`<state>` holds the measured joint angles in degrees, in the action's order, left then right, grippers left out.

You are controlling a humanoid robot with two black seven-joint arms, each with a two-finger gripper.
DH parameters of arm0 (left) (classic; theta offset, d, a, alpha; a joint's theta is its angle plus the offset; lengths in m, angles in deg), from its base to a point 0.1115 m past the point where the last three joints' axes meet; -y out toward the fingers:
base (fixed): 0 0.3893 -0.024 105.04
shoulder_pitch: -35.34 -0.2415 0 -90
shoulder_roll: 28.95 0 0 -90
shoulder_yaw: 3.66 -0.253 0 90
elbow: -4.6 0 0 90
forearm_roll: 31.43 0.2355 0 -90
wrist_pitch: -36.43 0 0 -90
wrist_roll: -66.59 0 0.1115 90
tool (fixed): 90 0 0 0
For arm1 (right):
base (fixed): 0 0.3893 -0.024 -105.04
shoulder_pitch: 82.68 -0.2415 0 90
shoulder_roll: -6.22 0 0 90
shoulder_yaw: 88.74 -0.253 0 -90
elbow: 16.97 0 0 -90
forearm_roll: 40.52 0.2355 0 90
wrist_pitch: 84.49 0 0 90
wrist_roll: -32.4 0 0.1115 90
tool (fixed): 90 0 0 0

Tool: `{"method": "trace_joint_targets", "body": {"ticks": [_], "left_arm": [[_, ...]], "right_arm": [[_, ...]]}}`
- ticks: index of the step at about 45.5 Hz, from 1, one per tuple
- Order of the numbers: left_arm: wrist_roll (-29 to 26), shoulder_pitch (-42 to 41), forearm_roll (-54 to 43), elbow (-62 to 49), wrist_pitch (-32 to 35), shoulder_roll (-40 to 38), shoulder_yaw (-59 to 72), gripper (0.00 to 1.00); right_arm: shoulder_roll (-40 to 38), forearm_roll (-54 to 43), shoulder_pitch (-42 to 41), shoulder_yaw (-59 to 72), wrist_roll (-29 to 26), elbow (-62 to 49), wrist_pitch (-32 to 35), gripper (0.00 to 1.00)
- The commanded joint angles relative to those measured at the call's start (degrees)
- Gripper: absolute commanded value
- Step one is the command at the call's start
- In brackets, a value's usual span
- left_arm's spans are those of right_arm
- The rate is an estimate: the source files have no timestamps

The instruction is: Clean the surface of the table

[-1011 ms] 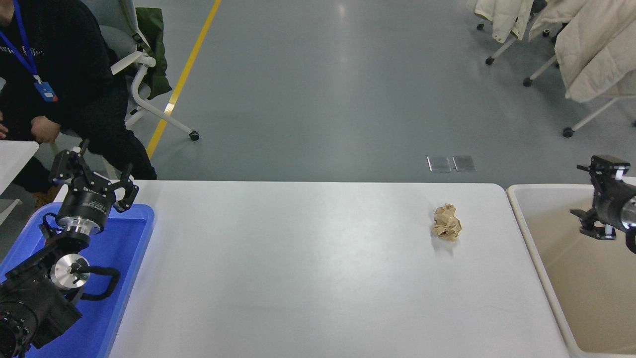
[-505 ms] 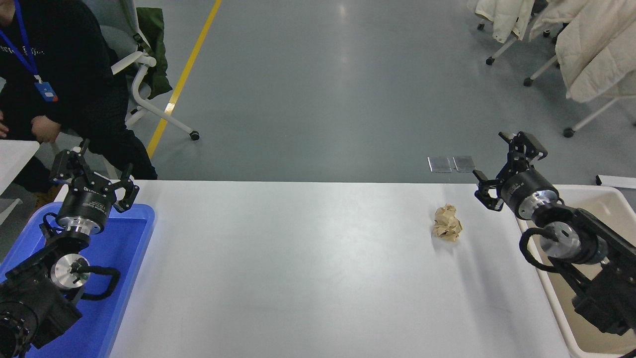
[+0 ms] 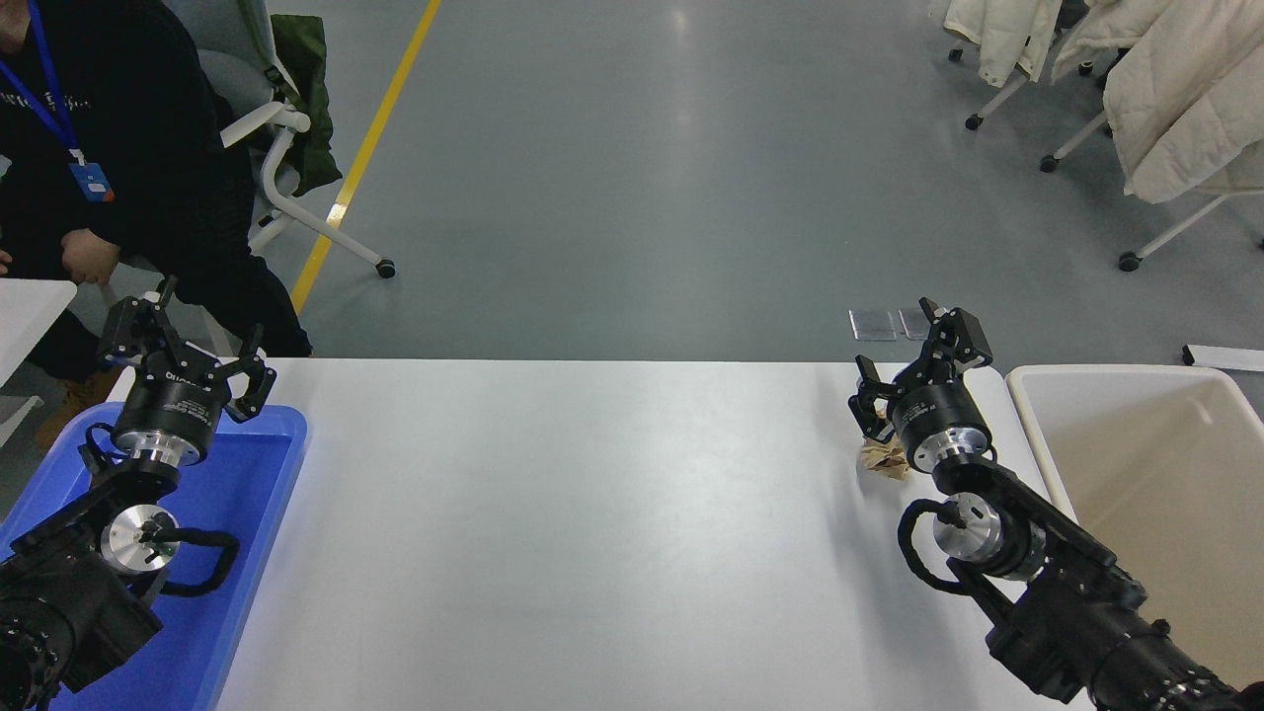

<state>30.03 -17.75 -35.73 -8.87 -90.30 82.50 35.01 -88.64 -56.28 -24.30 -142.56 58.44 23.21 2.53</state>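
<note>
Here, seen from high above on the robot's side:
Table surface [image 3: 592,533]: a wide white top with rounded corners, filling the lower middle of the view, its far edge running straight across.
Crumpled paper [image 3: 879,458]: a small tan wad lying on the table near its far right corner, mostly hidden behind the right gripper.
Right gripper [image 3: 913,367]: black, its fingers spread apart and holding nothing, poised directly over the paper; it does not touch the wad. Its arm reaches in from the lower right corner.
Left gripper [image 3: 188,346]: black, fingers splayed and empty, parked above the far end of the blue tray.
Blue tray [image 3: 252,513]: set against the table's left edge, under the left arm.
Cream bin [image 3: 1165,464]: rectangular, just beyond the table's right edge.
Person [image 3: 109,148]: in dark clothes with a blue lanyard, seated past the table's far left corner.
Floor: grey, with a yellow line and coat-draped chairs at the top right.
</note>
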Motion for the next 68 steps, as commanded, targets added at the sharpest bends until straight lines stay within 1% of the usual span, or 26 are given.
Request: {"method": "trace_joint_targets", "body": {"ticks": [1, 14, 18, 22, 27, 31, 32, 35, 41, 43, 49, 54, 62, 68], "left_arm": [[0.0, 0.0, 0.0, 0.0, 0.0, 0.1, 0.0, 1.0], [0.0, 0.0, 0.0, -0.1, 0.0, 0.0, 0.0, 1.0], [0.0, 0.0, 0.0, 0.0, 0.0, 0.0, 0.0, 1.0], [0.0, 0.0, 0.0, 0.0, 0.0, 0.0, 0.0, 1.0], [0.0, 0.0, 0.0, 0.0, 0.0, 0.0, 0.0, 1.0], [0.0, 0.0, 0.0, 0.0, 0.0, 0.0, 0.0, 1.0], [0.0, 0.0, 0.0, 0.0, 0.0, 0.0, 0.0, 1.0], [0.0, 0.0, 0.0, 0.0, 0.0, 0.0, 0.0, 1.0], [0.0, 0.0, 0.0, 0.0, 0.0, 0.0, 0.0, 1.0], [0.0, 0.0, 0.0, -0.1, 0.0, 0.0, 0.0, 1.0], [0.0, 0.0, 0.0, 0.0, 0.0, 0.0, 0.0, 1.0], [0.0, 0.0, 0.0, -0.1, 0.0, 0.0, 0.0, 1.0], [0.0, 0.0, 0.0, -0.1, 0.0, 0.0, 0.0, 1.0], [0.0, 0.0, 0.0, 0.0, 0.0, 0.0, 0.0, 1.0]], "right_arm": [[0.8, 0.0, 0.0, 0.6, 1.1, -0.6, 0.2, 1.0], [-1.0, 1.5, 0.6, 1.5, 1.1, -0.3, 0.4, 1.0], [-1.1, 0.5, 0.2, 2.8, 1.1, -0.2, 0.6, 1.0], [-2.1, -1.5, -0.5, 9.1, 1.1, 0.3, 0.7, 1.0], [-7.6, -5.3, -3.4, 17.9, 0.7, 0.3, 0.3, 1.0], [-9.9, -6.1, -5.5, 24.2, 0.5, 0.4, 0.6, 1.0], [-11.8, -7.3, -7.3, 28.6, 0.6, 0.6, 0.7, 1.0], [-14.1, -11.1, -9.9, 35.4, 0.7, 0.6, 0.3, 1.0], [-17.9, -19.1, -15.2, 45.2, 0.7, 0.6, -0.1, 1.0], [-19.7, -23.7, -17.9, 49.1, 0.7, 0.6, -0.1, 1.0], [-21.8, -34.5, -22.6, 57.0, 0.8, 0.3, -0.1, 1.0], [-22.1, -41.4, -25.2, 61.9, 0.8, 0.0, -0.1, 1.0], [-21.2, -46.2, -27.5, 68.7, 0.2, -0.5, -0.1, 1.0], [-18.6, -47.1, -27.5, 73.5, -3.5, -5.2, -0.1, 1.0]]}}
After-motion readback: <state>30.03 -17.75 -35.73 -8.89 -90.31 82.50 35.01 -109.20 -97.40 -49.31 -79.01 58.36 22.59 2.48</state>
